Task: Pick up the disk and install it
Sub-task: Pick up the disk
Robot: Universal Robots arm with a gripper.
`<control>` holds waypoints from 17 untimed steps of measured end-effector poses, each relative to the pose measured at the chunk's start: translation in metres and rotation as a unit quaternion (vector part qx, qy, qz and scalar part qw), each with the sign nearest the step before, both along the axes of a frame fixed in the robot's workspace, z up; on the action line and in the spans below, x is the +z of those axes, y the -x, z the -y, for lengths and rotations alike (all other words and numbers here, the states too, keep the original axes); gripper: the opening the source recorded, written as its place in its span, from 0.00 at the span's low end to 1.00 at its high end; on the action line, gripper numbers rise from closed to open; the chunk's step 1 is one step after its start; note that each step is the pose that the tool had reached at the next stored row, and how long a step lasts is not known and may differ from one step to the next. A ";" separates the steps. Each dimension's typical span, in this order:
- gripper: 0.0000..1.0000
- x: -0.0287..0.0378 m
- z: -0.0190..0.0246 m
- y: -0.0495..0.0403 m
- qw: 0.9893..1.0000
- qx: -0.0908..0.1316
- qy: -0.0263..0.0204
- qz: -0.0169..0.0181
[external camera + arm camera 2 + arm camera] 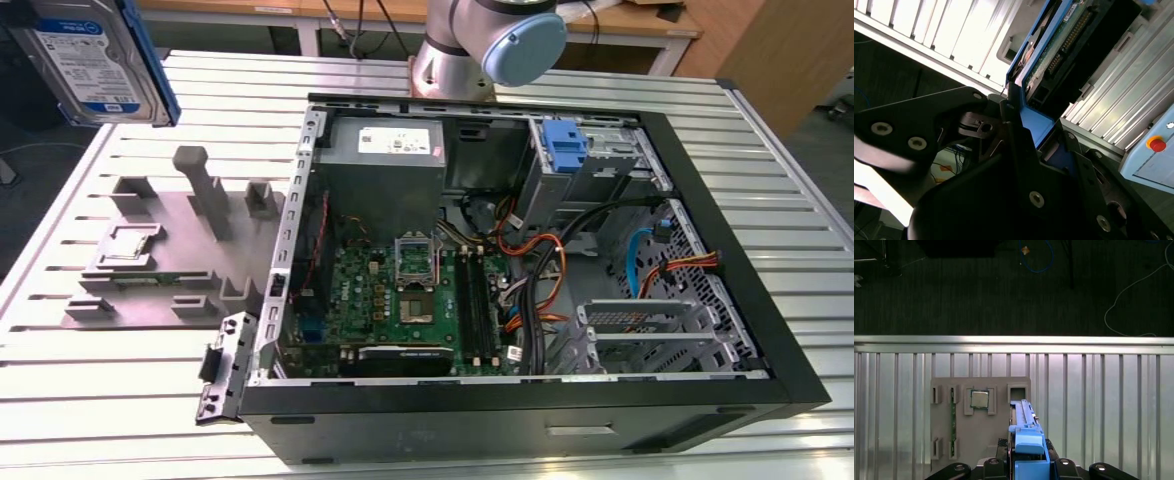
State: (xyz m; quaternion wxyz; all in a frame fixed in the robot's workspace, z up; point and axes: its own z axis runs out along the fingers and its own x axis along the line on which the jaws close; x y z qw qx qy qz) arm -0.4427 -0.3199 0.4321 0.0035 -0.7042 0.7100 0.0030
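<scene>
The disk (87, 55), a grey hard drive with a white-and-blue label and blue side rails, hangs in the air above the table's far corner at the exterior view's left. In the second wrist view my gripper (1026, 131) is shut on the disk (1054, 45) at its blue rail, and the drive's circuit-board underside faces the camera. In the first wrist view the disk (1026, 437) shows edge-on between the black fingers (1061, 464), high above the grey fixture.
An open computer case (747, 250) lies on the slatted metal table (80, 400), with a blue drive-bay bracket (567, 150) at its far side. A grey fixture (200, 200) at the exterior view's left holds a processor chip (979, 399) and a green strip (953, 425). The arm's base (461, 60) stands behind the case.
</scene>
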 end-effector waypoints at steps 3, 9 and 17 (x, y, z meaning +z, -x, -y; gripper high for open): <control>0.37 0.0007 0.0000 0.0000 1.000 0.000 0.000 0.000; 0.37 0.0011 0.0000 0.0000 1.000 0.000 0.000 0.000; 0.37 0.0011 0.0000 0.0000 1.000 0.000 0.000 0.000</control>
